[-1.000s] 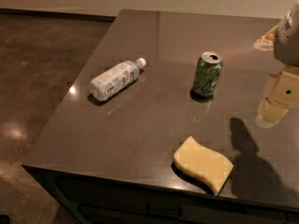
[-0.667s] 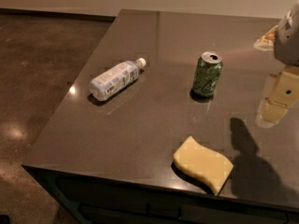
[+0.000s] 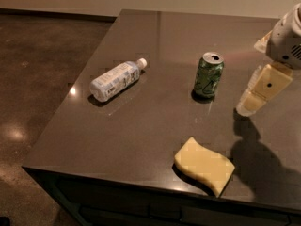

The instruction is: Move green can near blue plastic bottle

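The green can (image 3: 209, 74) stands upright near the middle of the dark table (image 3: 155, 126), its silver top with the opening showing. The blue plastic bottle (image 3: 115, 79) lies on its side to the can's left, white cap pointing up and to the right. My gripper (image 3: 256, 95) hangs at the right edge of the view, to the right of the can and apart from it, well above the table. It holds nothing that I can see.
A yellow sponge (image 3: 204, 164) lies near the table's front edge, below and slightly right of the can. The gripper's shadow falls on the table to the sponge's right. The table's left edge drops to a brown floor (image 3: 33, 79); below the front edge is a dark cabinet front.
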Action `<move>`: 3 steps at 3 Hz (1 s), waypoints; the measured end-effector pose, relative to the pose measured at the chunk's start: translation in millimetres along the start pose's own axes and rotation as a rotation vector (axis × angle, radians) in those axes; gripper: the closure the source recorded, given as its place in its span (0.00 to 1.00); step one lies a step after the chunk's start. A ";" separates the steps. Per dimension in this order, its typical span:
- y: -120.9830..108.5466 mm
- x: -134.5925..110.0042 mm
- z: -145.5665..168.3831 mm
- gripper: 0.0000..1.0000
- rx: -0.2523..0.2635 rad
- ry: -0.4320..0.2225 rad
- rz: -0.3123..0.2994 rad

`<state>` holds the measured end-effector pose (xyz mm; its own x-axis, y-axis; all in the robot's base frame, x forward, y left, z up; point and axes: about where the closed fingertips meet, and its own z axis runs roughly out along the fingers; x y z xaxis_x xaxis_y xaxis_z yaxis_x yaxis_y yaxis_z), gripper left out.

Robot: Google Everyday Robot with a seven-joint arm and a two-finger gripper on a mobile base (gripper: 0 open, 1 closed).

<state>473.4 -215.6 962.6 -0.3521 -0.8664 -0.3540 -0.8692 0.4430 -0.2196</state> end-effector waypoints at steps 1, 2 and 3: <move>-23.0 -4.9 14.7 0.00 0.040 -0.063 0.114; -42.1 -13.2 31.0 0.00 0.058 -0.093 0.186; -57.0 -22.7 50.8 0.00 0.041 -0.141 0.255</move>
<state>548.6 -209.5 937.0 -0.5033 -0.6868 -0.5244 -0.7432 0.6537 -0.1429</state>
